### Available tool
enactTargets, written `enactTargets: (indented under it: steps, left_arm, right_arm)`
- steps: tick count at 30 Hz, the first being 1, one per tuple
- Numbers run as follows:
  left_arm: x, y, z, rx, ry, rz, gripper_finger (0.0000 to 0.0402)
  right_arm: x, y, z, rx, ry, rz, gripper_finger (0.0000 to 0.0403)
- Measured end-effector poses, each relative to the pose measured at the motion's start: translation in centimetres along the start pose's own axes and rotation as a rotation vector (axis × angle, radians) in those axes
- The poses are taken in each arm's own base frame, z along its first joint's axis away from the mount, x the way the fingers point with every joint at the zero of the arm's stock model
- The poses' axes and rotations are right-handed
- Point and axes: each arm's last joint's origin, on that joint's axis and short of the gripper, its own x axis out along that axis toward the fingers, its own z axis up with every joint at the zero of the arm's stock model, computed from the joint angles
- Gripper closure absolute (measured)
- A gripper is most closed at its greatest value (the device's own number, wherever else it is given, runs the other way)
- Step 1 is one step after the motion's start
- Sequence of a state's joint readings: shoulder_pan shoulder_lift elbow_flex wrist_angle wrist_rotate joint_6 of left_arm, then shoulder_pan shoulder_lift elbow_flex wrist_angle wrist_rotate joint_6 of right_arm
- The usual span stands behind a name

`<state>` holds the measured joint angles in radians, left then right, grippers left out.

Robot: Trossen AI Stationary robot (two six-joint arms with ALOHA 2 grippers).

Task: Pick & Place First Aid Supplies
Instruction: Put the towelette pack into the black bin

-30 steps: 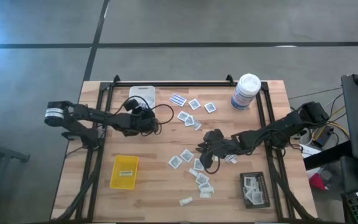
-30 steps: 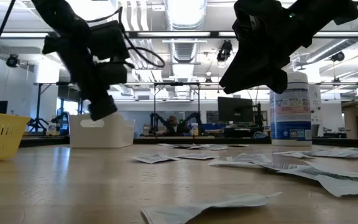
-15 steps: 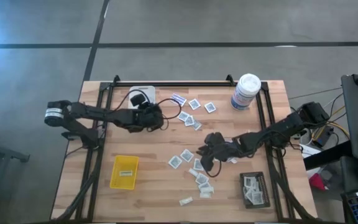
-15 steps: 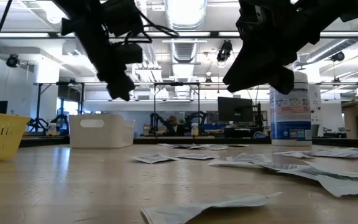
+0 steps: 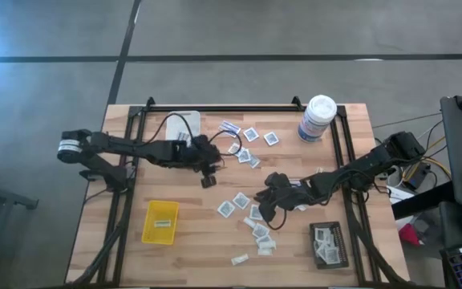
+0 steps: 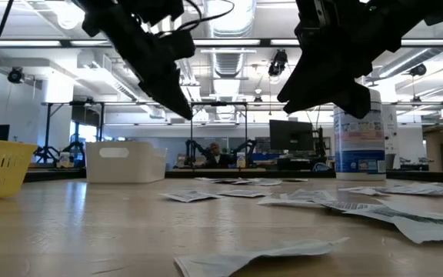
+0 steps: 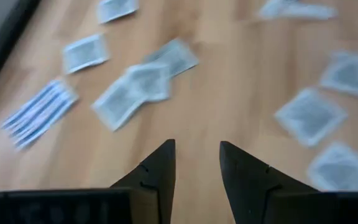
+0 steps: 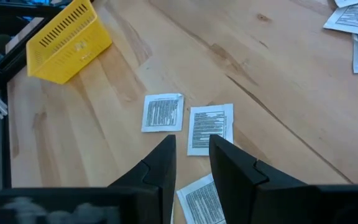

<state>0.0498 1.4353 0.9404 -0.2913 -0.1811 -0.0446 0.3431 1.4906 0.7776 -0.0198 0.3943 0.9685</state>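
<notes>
Both arms reach over the scatter of packets that lies between the white canister and the yellow tray. The left gripper hangs above bare wood, short of the packet cluster nearest the canister. Its fingers stand apart by a narrow gap with nothing between them. The right gripper hovers over the middle of the scatter, roughly halfway from the canister to the black tray. Its fingers are likewise narrowly parted and empty, above two printed packets lying side by side.

Risks, as judged from this layout:

- **Double pick.** Several packets touch or overlap. A descent onto a shared edge could lift two at once, or drag a neighbour along.
- **Failed pinch.** The packets lie flat on the wood. A narrow gap leaves little margin, so the tips may slide a packet away instead of getting under it.
- **Arm conflict.** Both grippers work the same patch, on the canister's side of the yellow tray. Simultaneous reaches could bring them together.
- **Scatter disturbed.** A low sweep of either arm could push packets towards the table edge, where one strip already lies near.
</notes>
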Motion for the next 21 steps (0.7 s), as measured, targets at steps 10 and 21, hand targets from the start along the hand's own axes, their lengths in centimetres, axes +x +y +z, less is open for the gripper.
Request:
enactTargets:
  steps: [10,21]
  left_arm:
    - [0.2,-4.0,-0.7,0.082,-0.13,-0.124,0.028]
    - [0.6,-6.2,-2.8,0.039,-0.324,-0.21,0.028]
  right_arm:
    - [0.0,0.0,0.0,-0.033,-0.002,0.001,0.0299]
    - [0.0,0.2,0.3,-0.073,-0.023,0.023,0.027]
